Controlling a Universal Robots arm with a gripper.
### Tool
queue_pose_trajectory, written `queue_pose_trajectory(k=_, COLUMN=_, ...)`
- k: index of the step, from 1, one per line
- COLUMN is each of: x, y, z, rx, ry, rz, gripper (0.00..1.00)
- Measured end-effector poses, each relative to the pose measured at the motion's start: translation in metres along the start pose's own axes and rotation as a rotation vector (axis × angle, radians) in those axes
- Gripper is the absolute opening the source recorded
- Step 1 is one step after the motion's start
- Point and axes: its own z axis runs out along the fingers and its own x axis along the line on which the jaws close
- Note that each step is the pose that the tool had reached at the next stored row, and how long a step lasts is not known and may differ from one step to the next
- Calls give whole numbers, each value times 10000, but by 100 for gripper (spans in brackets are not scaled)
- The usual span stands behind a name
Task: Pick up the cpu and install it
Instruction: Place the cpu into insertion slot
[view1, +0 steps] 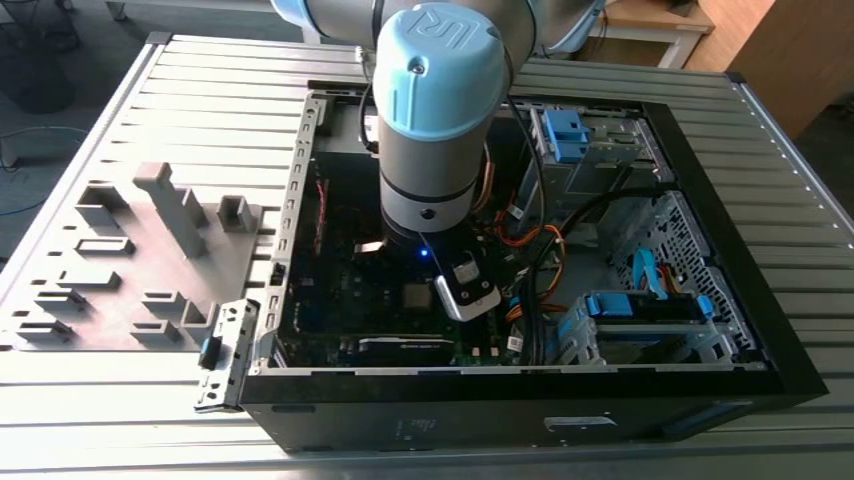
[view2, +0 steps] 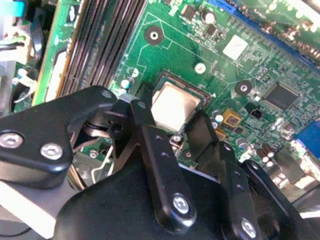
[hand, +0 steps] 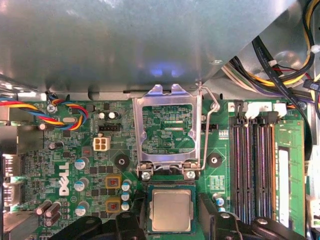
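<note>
The cpu (hand: 171, 210), a small square chip with a silver-grey top, lies flat in its socket on the green motherboard (hand: 50, 160). My gripper (hand: 171, 217) straddles it, one black finger (hand: 134, 222) on each side, closed against the chip's edges. In the second wrist view the cpu (view2: 172, 104) shows between the same fingers (view2: 145, 125). The socket's metal load plate (hand: 167, 125) is swung up and its wire lever (hand: 207, 130) is raised. In the exterior view the cpu (view1: 416, 296) sits under the arm's wrist (view1: 427, 215) inside the computer case (view1: 747, 360).
Memory slots (hand: 255, 170) run beside the socket, and cable bundles (hand: 280, 60) hang over the board's corner. A coloured fan lead (hand: 70, 112) lies on the other side. Drive cages (view1: 641, 320) fill the case at the exterior view's right. A grey fixture plate (view1: 134, 260) lies at its left.
</note>
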Motion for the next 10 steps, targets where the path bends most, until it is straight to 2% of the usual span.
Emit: queue_pose_trajectory(k=10, x=1, y=-1, z=-1, rx=5, ry=2, rz=2, gripper=54)
